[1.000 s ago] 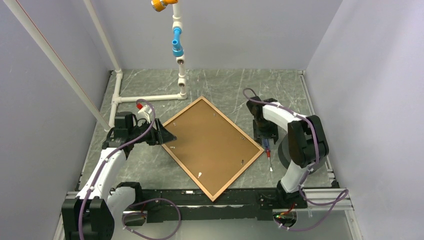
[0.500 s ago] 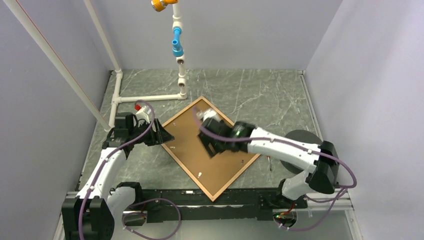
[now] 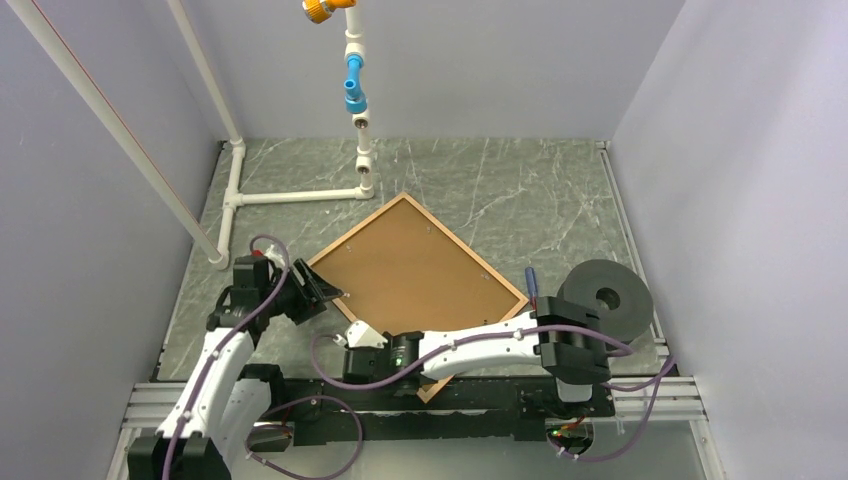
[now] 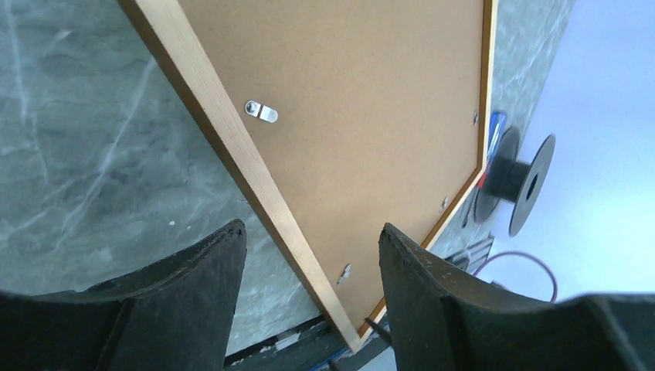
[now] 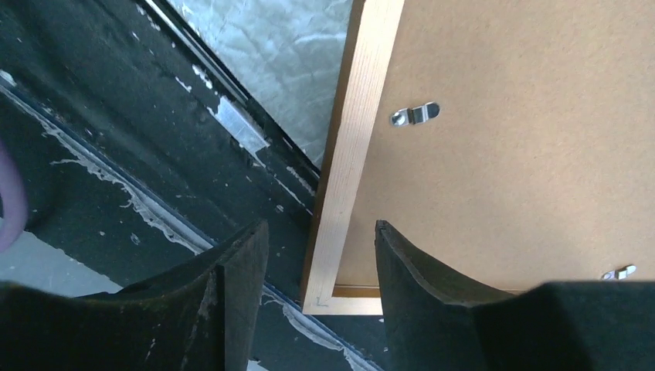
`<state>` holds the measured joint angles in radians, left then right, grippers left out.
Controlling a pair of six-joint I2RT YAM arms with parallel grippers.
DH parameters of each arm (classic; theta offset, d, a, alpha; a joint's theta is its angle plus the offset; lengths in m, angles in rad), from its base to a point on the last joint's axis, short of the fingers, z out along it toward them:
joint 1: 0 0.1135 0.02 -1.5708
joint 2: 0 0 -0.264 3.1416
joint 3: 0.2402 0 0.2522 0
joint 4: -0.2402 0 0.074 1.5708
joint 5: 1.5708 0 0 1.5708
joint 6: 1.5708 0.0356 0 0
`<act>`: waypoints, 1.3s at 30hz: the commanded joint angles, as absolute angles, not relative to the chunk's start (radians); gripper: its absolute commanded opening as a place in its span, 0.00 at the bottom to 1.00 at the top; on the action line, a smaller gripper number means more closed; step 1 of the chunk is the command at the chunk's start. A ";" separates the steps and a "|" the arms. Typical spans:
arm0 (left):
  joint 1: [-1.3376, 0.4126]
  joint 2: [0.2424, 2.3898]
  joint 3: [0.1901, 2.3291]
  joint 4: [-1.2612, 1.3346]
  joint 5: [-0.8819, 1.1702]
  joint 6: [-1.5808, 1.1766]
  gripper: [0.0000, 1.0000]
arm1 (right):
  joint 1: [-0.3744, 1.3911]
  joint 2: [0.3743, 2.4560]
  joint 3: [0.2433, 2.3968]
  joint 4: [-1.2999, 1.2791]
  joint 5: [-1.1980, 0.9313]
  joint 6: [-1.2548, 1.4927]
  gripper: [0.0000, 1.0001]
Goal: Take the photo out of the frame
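Observation:
The frame (image 3: 460, 247) lies face down as a diamond on the marble table, its brown backing board (image 3: 415, 270) up. The photo is hidden under the board. My left gripper (image 3: 318, 291) is open at the frame's left edge; in the left wrist view (image 4: 309, 255) the frame's rail (image 4: 232, 154) runs between its fingers without touching them. My right gripper (image 3: 352, 345) is open, reached across the near edge; in the right wrist view (image 5: 320, 247) the frame's near corner (image 5: 340, 286) sits between its fingers. Metal turn clips (image 4: 261, 112) (image 5: 413, 114) hold the board.
A black spool (image 3: 605, 295) stands at the right, with a blue-handled tool (image 3: 531, 280) beside the frame's right corner. White pipe structure (image 3: 360, 150) stands at the back and left. The black base rail (image 3: 490, 395) runs under the frame's near corner.
My right arm swung from the right side across the frame to its near-left edge. My left gripper moved nearer along the frame's left edge.

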<state>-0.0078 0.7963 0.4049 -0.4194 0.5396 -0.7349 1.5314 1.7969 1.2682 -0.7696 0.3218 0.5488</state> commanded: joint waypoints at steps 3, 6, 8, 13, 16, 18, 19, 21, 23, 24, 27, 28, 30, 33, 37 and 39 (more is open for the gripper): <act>-0.003 0.669 0.402 -0.493 0.423 -0.860 0.67 | 1.545 1.763 1.212 -0.717 0.353 0.615 0.53; -0.003 0.663 0.409 -0.523 0.418 -0.862 0.68 | 1.543 1.746 1.176 -0.676 0.349 0.628 0.51; -0.003 0.674 0.414 -0.531 0.422 -0.868 0.68 | 1.542 1.748 1.162 -0.655 0.351 0.627 0.51; -0.003 0.725 0.414 -0.529 0.474 -0.910 0.67 | 1.526 1.752 1.145 -0.611 0.324 0.622 0.47; -0.003 0.723 0.400 -0.512 0.486 -0.928 0.67 | 1.516 1.752 1.134 -0.597 0.310 0.618 0.42; -0.003 0.713 0.388 -0.507 0.480 -0.937 0.67 | 1.511 1.748 1.124 -0.584 0.301 0.609 0.38; -0.003 0.708 0.381 -0.504 0.480 -0.943 0.68 | 1.510 1.747 1.118 -0.577 0.294 0.604 0.36; -0.003 0.697 0.367 -0.498 0.486 -0.958 0.68 | 1.503 1.739 1.105 -0.562 0.282 0.591 0.31; -0.003 0.687 0.352 -0.495 0.485 -0.976 0.69 | 1.497 1.732 1.088 -0.540 0.263 0.569 0.24; -0.004 0.681 0.344 -0.493 0.484 -0.986 0.70 | 1.494 1.728 1.080 -0.527 0.252 0.560 0.21; -0.012 0.665 0.310 -0.478 0.489 -1.024 0.72 | 1.487 1.723 1.072 -0.510 0.237 0.537 0.03; -0.017 0.660 0.301 -0.476 0.487 -1.037 0.73 | 1.486 1.721 1.078 -0.508 0.233 0.525 0.00; -0.033 0.643 0.282 -0.470 0.476 -1.059 0.74 | 1.486 1.704 1.081 -0.494 0.217 0.500 0.00; -0.057 0.629 0.254 -0.447 0.463 -1.082 0.77 | 1.486 1.652 1.073 -0.458 0.182 0.465 0.00; -0.098 0.634 0.230 -0.387 0.482 -1.113 0.79 | 1.478 1.550 1.023 -0.366 0.112 0.428 0.00; -0.130 0.629 0.230 -0.381 0.468 -1.125 0.79 | 1.460 1.505 0.985 -0.315 0.063 0.418 0.00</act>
<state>-0.0856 0.6388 0.2317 -0.4549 0.4721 -1.0752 1.4769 1.6413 1.0134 -0.4980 0.1844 0.5041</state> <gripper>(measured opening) 0.786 0.075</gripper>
